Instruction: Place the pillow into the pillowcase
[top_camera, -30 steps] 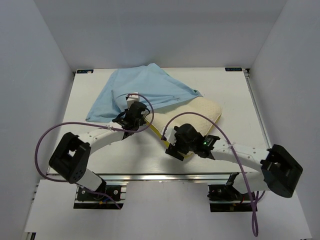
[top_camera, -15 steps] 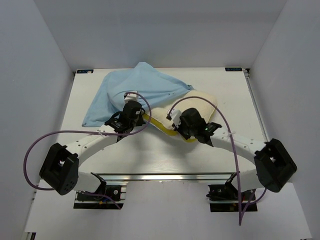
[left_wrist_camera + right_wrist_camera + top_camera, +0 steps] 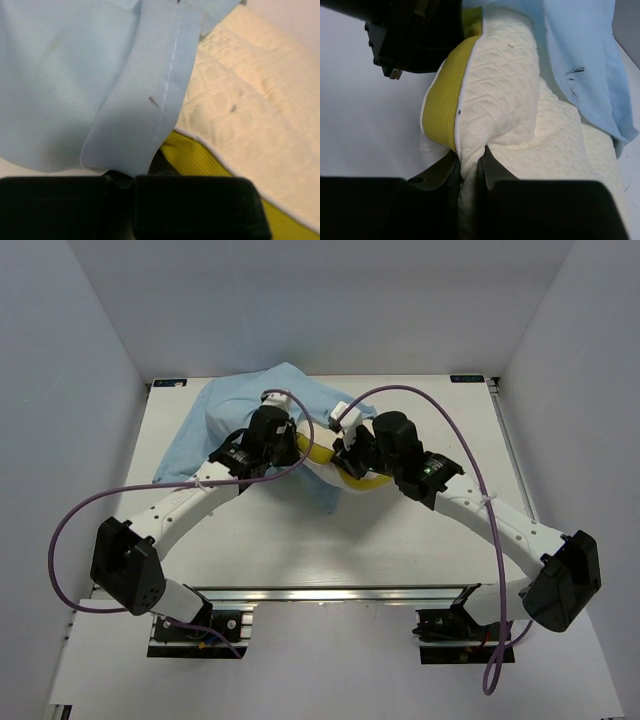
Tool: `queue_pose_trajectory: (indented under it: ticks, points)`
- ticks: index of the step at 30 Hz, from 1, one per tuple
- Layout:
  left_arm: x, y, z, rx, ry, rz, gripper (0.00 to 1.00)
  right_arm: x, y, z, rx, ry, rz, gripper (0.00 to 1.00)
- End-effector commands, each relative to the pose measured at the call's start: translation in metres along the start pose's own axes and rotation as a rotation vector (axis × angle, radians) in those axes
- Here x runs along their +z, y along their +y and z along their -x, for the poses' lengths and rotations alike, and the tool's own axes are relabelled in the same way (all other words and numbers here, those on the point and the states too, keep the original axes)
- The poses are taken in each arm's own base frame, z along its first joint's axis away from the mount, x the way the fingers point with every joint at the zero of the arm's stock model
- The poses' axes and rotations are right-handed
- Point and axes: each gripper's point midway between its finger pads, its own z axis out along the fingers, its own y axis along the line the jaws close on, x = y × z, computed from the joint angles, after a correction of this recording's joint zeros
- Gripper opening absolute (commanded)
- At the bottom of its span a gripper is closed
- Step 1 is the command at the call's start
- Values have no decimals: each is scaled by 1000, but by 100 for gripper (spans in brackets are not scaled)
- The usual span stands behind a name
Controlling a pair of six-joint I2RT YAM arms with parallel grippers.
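The jaws of the right gripper (image 3: 470,162) are clenched on the pillow (image 3: 510,100). In the right wrist view they pinch a fold of its cream, dimpled cover just beside the yellow side band. The jaws of the left gripper (image 3: 120,182) are pressed together on the hemmed edge of the pillowcase (image 3: 65,75), whose light blue flap drops down between them. The pillow's yellow band and cream face lie at 3 o'clock of that flap.

In the top view both arms reach away from their bases at the near edge across the white table (image 3: 420,540) and meet past its centre, toward 12 o'clock. There the left gripper (image 3: 275,430) and the right gripper (image 3: 350,447) stand near each other. What shows of the pillow (image 3: 335,480) bulges between them, its corner bunched up and the yellow band curved. The rest is covered by the arms and by the fabric. The pillowcase (image 3: 225,405) is draped over the pillow's far part and spreads toward 10 and 11 o'clock, stopping short of the table's far left corner.
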Motion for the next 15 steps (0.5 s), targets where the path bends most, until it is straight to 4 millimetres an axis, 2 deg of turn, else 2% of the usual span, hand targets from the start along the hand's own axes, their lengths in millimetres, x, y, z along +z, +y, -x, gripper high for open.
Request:
queue_pose_trajectory:
  ticks: [1,4,7,10,12,15]
  points:
    - [-19,-56,33,-14,-6,-212,0,6,9,58,-13,-188,50,0]
    - [-46,-84,51,-36,-12,-337,0,12,3,47,-35,-194,20,0]
    - [-69,-103,60,-59,0,-431,0,13,0,44,-47,-216,3,0]
    - [-92,-121,61,-76,37,-511,0,10,-10,62,-59,-265,-41,0]
    - [-103,-132,59,-98,67,-555,0,7,-25,75,-63,-296,-89,0]
    - [-125,-153,61,-119,99,-642,0,13,-49,82,-57,-305,-136,0]
